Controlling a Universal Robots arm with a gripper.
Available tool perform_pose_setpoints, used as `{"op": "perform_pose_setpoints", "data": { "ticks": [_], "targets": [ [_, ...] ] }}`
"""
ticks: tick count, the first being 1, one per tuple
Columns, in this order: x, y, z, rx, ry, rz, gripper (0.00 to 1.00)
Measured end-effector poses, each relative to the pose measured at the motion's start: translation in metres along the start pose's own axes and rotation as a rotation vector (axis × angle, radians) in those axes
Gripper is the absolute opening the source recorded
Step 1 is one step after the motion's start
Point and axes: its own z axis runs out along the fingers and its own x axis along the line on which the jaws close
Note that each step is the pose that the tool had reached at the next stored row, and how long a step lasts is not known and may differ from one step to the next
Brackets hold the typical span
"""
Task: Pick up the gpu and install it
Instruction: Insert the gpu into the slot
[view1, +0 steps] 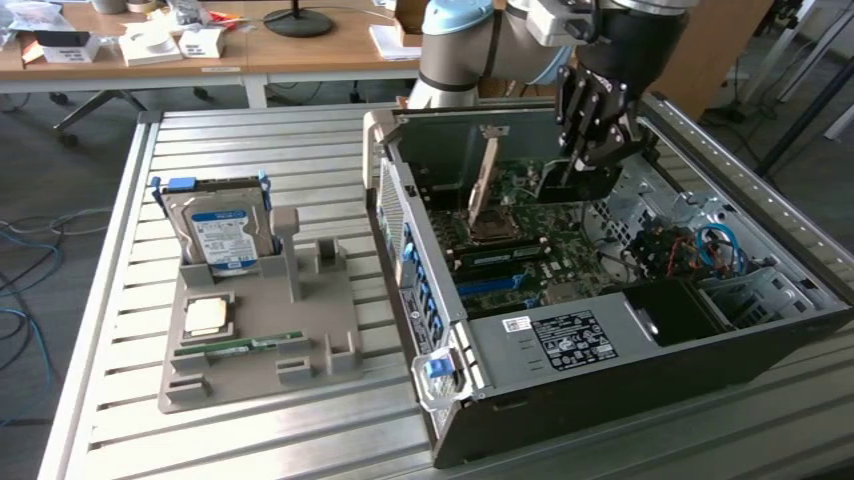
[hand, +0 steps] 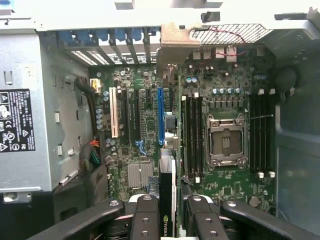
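We see the gripper (hand: 168, 216) clamped on the gpu (hand: 167, 192), which hangs edge-on above the motherboard (hand: 225, 75) inside the open case (view1: 667, 380). We judge this the install step, card not yet seated. Seating calls for its edge square over the blue slot (hand: 160, 115).

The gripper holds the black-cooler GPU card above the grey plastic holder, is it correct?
No. The exterior view shows the gripper holding the black-cooler GPU card above the green motherboard inside the open black computer case; the grey plastic holder stands outside it.
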Motion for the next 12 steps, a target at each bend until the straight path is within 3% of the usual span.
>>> {"op": "perform_pose_setpoints", "data": {
  "ticks": [12],
  "targets": [
    [0.000, 0.0007, 0.0215, 0.0000, 0.0000, 0.000, 0.26]
  ]
}}
